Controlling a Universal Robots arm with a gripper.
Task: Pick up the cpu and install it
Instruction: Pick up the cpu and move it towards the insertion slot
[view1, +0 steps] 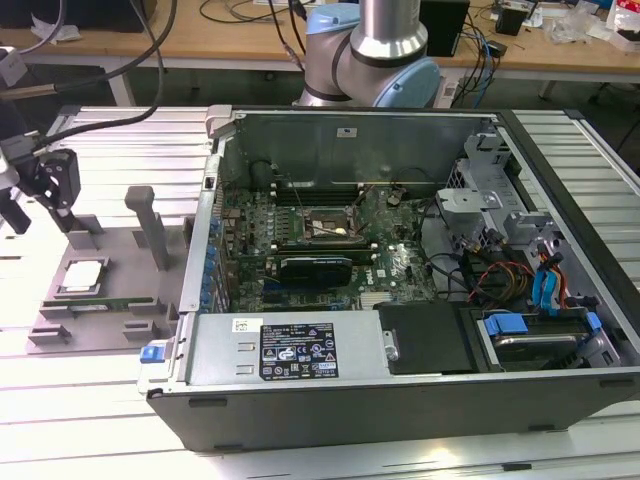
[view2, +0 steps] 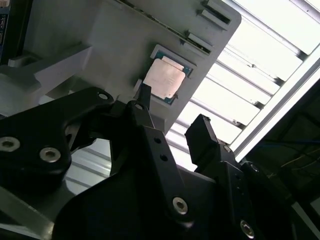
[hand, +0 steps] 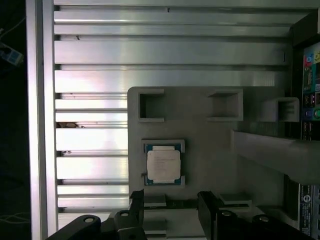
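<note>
Your gripper (hand: 171, 202), jaws apart and empty, hovers near the cpu (hand: 163, 166) lying in its grey holder (hand: 210, 150), so 2 steps remain: pickup and install.

None of the print is legible. A black rectangular label with white lettering (view1: 298, 350) lies on the grey metal panel of the open dark-grey computer case (view1: 400, 415), at about seven o'clock of the case in the exterior view. A small white sticker (view1: 240, 324) sits just at its ten o'clock. Another small white sticker (view1: 345, 131) is on the case's inner wall at twelve o'clock. The silvery-grey square cpu (hand: 163, 166) bears faint, unreadable marks.
</note>
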